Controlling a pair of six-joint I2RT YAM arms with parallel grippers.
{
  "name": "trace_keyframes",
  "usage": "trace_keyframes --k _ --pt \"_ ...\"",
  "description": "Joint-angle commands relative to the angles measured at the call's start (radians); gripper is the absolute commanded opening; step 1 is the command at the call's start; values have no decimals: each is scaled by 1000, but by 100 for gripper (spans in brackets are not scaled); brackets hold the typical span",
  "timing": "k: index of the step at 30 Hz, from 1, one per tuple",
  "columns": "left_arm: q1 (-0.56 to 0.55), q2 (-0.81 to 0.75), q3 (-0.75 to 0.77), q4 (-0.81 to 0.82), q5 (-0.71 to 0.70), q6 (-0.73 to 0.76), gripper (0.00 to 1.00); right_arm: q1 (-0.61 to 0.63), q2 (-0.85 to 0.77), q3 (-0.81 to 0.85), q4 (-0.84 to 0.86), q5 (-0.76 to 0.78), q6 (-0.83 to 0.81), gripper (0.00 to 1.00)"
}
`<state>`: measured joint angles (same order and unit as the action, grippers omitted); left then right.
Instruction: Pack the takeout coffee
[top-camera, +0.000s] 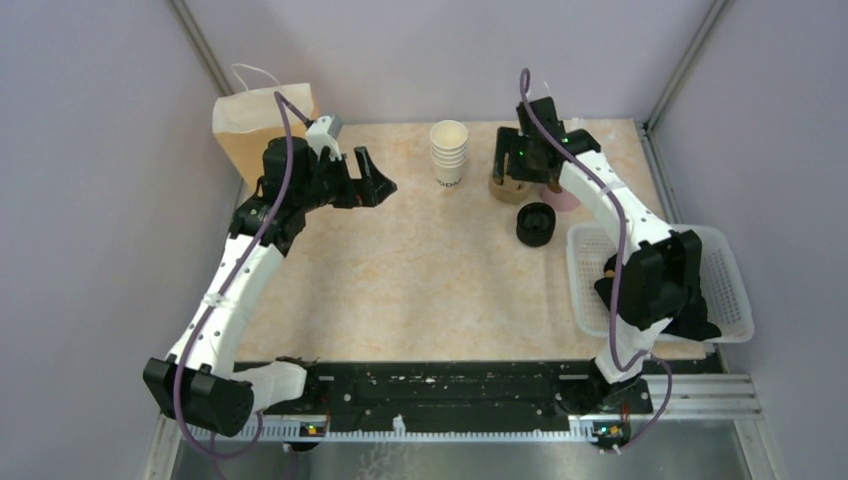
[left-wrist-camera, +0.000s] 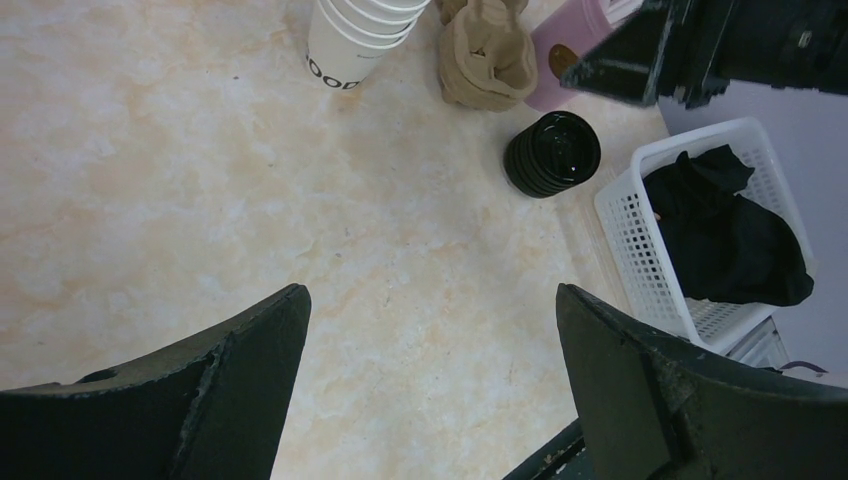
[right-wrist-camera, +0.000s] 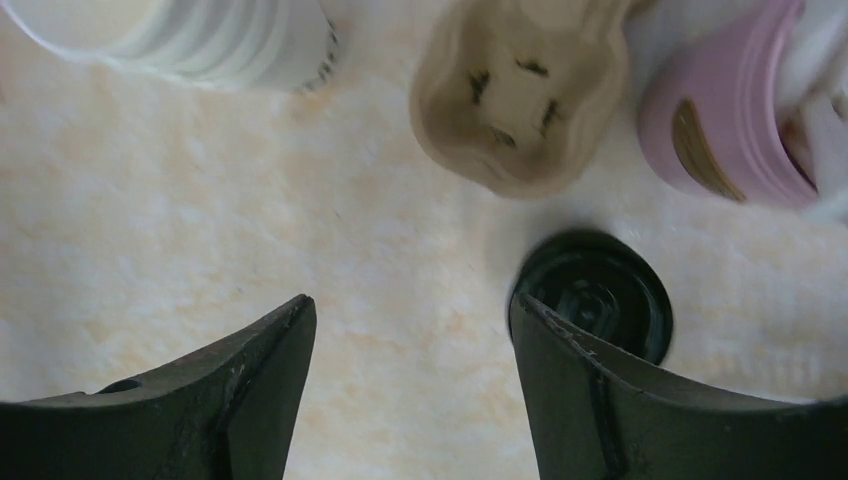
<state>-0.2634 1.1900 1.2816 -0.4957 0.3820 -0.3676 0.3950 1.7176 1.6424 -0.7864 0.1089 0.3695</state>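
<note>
The takeout coffee does not show in any view. My left gripper (top-camera: 370, 185) (left-wrist-camera: 430, 290) hangs open over bare table at the back left, nothing between its fingers. The right gripper (top-camera: 515, 172) (right-wrist-camera: 410, 300) hovers at the back right above a brown pulp cup carrier (top-camera: 510, 190) (right-wrist-camera: 515, 95); its jaws stand apart with only tabletop between them. A pile of black lids (top-camera: 536, 223) (right-wrist-camera: 600, 290) lies just beyond its right finger. A stack of lidless white cups (top-camera: 449, 150) (right-wrist-camera: 190, 40) stands left of the carrier.
A brown paper bag (top-camera: 255, 130) with white handles stands in the back left corner. A pink container (top-camera: 563, 200) (right-wrist-camera: 725, 120) sits right of the carrier. A white mesh basket (top-camera: 580, 280) (left-wrist-camera: 625, 225) lies at the right edge, under the right arm's elbow.
</note>
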Motion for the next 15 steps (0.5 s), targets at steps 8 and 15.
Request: trace_keyframes --k 8,15 --pt "-4 26 14 -26 -36 34 98 38 371 566 141 166 315 67" --pt "-5 13 14 -45 -71 67 98 75 527 744 122 205 253 59"
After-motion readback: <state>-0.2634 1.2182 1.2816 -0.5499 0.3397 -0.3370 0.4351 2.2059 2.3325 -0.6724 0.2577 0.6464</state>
